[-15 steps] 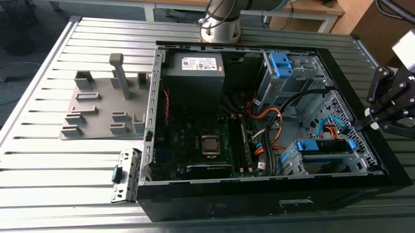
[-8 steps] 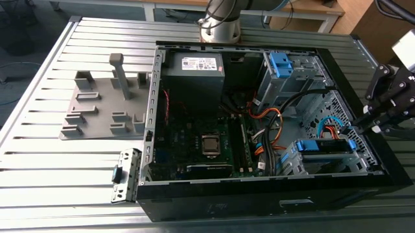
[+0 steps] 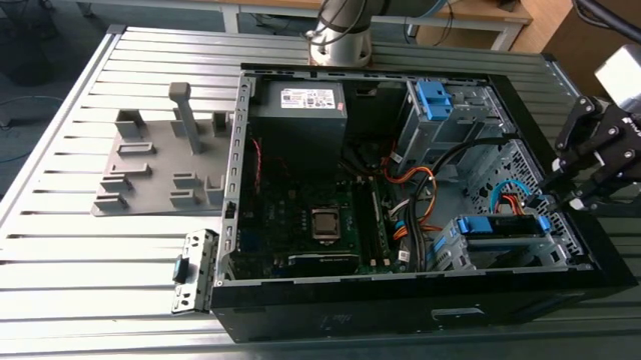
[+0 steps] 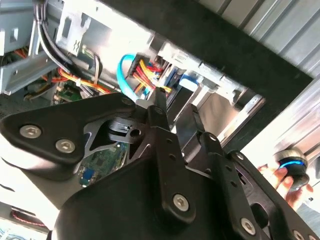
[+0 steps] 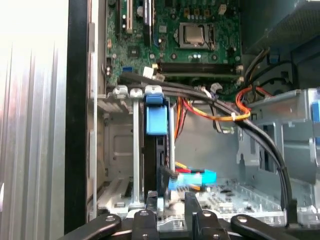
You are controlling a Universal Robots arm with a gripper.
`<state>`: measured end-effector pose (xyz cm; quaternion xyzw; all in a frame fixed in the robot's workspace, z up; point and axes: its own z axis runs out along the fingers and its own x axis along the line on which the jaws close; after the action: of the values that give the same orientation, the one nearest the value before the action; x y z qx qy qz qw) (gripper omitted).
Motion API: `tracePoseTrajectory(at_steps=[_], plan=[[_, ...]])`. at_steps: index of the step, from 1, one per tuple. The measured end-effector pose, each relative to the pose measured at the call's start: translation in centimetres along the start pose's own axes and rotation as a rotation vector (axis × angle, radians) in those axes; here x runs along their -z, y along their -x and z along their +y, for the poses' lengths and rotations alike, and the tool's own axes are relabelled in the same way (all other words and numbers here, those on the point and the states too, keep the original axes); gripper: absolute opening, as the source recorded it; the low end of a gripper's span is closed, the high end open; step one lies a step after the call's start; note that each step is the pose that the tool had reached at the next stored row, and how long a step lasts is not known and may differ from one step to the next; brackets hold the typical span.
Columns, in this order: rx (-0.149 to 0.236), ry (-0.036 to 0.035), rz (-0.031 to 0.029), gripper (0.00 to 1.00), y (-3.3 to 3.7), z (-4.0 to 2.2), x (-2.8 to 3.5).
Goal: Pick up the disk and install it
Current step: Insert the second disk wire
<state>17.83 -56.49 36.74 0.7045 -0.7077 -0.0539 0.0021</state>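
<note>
The disk [image 3: 501, 225] sits in the lower drive cage at the open computer case's front corner, on the exterior view's right, with its blue bracket facing up. In the first wrist view the disk [image 5: 156, 120] stands edge-on in the cage slot, its blue tab on top. My gripper [image 3: 567, 201] hangs just beyond the case wall beside that cage, a short way from the disk. Its fingers are open with nothing between them. In both wrist views the gripper [image 5: 177, 195] [image 4: 177, 112] points toward the cage and the blue and red cables.
The case [image 3: 230, 225] lies open on a slatted metal table [image 3: 90, 247]. Inside are a grey power supply [image 3: 300, 112], an upper cage with a blue latch [image 3: 433, 97] and loose cables [image 3: 425, 187]. A grey fixture [image 3: 161, 161] stands beside the case. A hand [image 4: 280, 177] holds a small device.
</note>
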Motion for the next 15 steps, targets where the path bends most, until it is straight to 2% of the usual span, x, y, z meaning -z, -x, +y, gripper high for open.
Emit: tracePoseTrajectory(at_steps=[1, 3, 6, 12, 13, 14, 15], plan=[[0.000, -0.0002, -0.0001, 0.35, 0.00, 0.31, -0.05], [0.000, -0.0002, -0.0002, 0.35, -0.02, 0.51, -0.23], [0.000, -0.0002, 0.0008, 0.35, -0.03, 0.57, -0.48], [0.000, -0.0002, 0.0008, 0.35, -0.05, 0.58, -0.49], [0.000, -0.0002, 0.0008, 0.34, -0.05, 0.58, -0.49], [0.000, -0.0002, 0.0008, 0.28, -0.05, 0.58, -0.49], [0.000, -0.0002, 0.0008, 0.28, -0.05, 0.58, -0.48]])
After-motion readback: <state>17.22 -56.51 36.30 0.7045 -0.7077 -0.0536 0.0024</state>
